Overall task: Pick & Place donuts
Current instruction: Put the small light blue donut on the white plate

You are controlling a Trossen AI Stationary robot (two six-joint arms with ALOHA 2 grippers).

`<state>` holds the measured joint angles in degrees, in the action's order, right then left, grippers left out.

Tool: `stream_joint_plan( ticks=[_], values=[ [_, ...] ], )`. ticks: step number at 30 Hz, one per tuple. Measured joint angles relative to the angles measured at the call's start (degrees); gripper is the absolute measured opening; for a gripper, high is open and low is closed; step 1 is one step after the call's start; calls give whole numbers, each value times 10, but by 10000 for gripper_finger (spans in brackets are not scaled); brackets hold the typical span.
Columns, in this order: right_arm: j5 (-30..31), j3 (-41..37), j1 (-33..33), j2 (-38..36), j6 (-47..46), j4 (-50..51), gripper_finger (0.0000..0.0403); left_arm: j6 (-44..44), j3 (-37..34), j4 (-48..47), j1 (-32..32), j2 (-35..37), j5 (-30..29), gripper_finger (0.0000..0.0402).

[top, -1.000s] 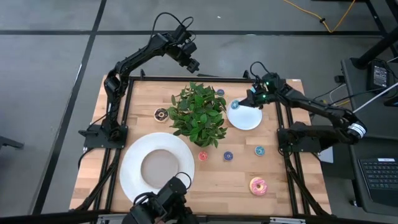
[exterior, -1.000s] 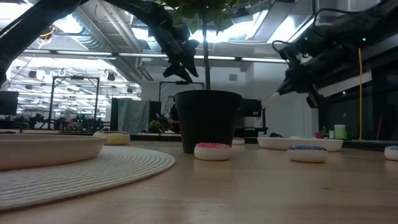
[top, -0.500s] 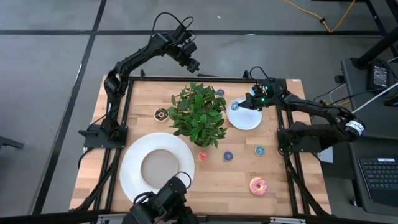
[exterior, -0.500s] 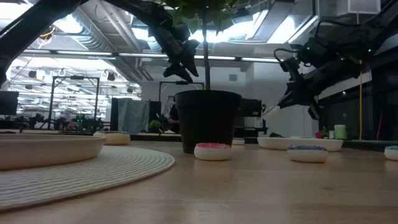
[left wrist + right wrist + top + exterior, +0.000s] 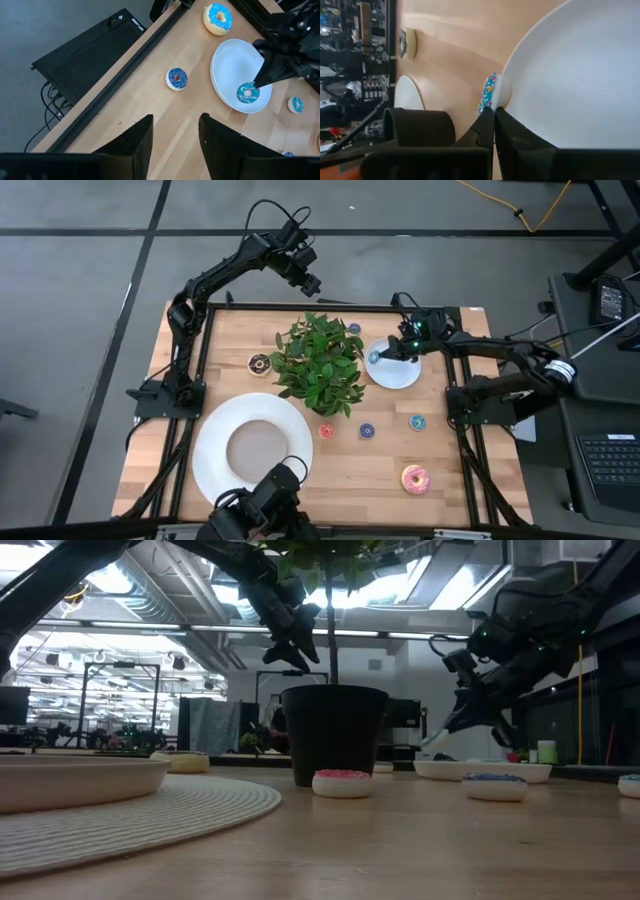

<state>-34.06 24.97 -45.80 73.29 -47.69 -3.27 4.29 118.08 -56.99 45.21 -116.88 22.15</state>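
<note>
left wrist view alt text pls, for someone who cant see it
The right hand, shut, holds a small blue donut just above a small white plate. A light-blue-frosted donut and a dark blue mini donut lie on the wooden table.

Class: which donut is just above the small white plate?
The tiny blue-frosted donut, held above the small white plate by the right pincer; the others lie on the table.

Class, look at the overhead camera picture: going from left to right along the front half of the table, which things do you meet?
Large round white plate → tiny red donut → tiny dark-blue donut → large pink-frosted donut.
</note>
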Motion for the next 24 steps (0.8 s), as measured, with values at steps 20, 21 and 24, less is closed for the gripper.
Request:
stream_joint_plan(
  ticks=[20,21,24],
  values=[
    [39,0,22,38,17,-3,8,0,0,0,0,0,0,150],
    [42,0,23,38,17,-3,8,0,0,0,0,0,0,150],
    [51,0,26,38,18,-3,11,0,0,0,0,0,0,149]
  ],
)
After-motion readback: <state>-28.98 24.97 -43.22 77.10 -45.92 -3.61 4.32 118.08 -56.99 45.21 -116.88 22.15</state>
